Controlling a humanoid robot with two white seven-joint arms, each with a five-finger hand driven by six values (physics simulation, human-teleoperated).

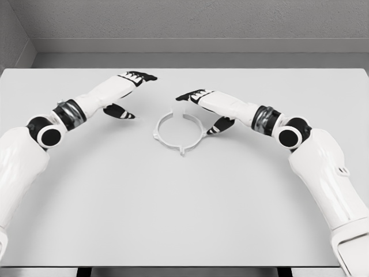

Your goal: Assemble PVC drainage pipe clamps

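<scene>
Clamp parts sit near the middle of the pale worktop (184, 219) — a white ring-shaped pipe clamp (179, 130) lying flat, with small tabs sticking out at its near side and a gap at its far side where the ends appear not to meet. Both arms reach inward from either side and frame it. The left hand (128, 92) hovers off to the ring's left, well apart from it, its fingers extended and relaxed with the thumb hanging below, holding nothing. The right hand (203, 107) is much closer, just beside the ring's right edge, fingers stretched toward the far gap and thumb dropped near the rim; it too grips nothing. That closeness suggests the right hand is lining up to pinch the ring — the left seems poised to steady or close the other side.
</scene>
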